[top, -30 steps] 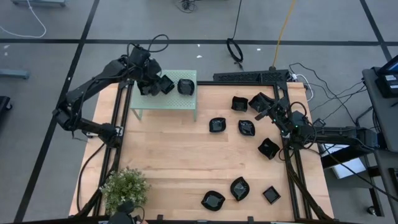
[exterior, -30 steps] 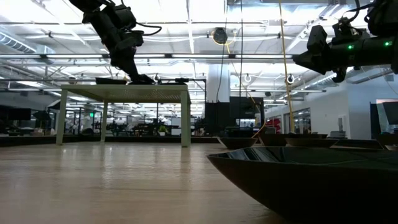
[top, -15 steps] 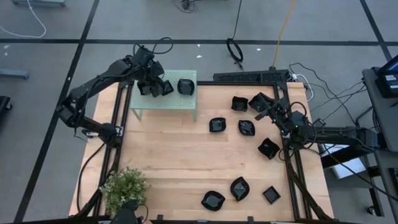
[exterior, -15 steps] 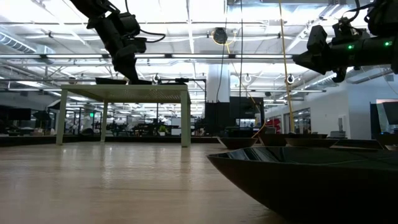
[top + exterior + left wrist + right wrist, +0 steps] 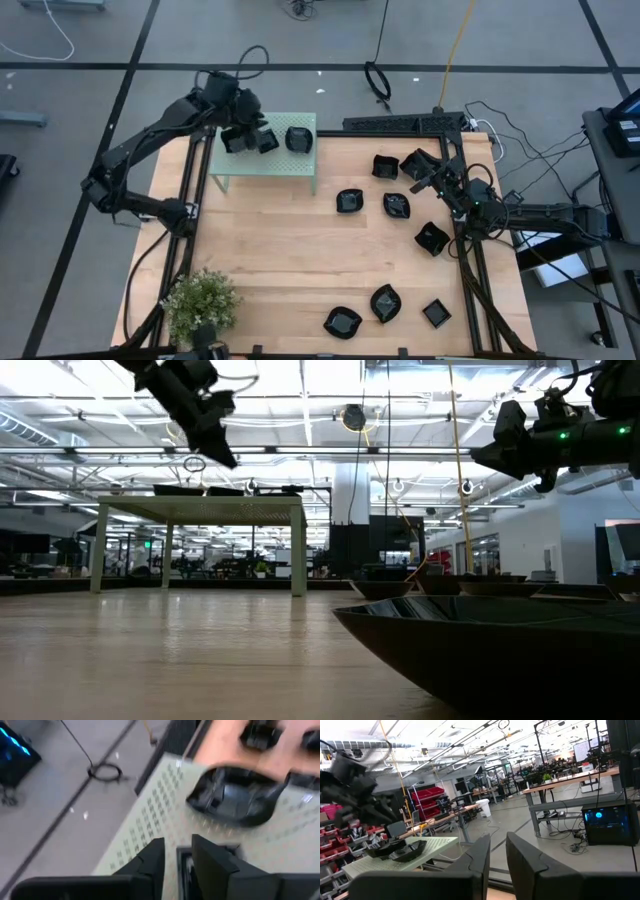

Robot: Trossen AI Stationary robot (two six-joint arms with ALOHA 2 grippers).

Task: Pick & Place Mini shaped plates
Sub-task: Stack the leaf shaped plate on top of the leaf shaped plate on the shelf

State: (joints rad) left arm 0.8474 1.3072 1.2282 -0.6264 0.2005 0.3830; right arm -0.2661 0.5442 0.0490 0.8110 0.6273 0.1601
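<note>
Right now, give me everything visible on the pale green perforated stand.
The pale green perforated stand is a small rectangular table with a flat top of hole patterns on thin legs, standing upright at the wooden table's far left corner. Three glossy black mini plates sit on its top. The left claw hovers above it, not touching; in the low view it is clearly lifted off.

Glossy black mini plates point(image 5: 397, 205) are lying on the pale wood table point(image 5: 280, 250); the perforated stand point(image 5: 262, 165) is showing pale green.

grey floor point(image 5: 300, 40), bright ceiling lights point(image 5: 300, 380)
</note>
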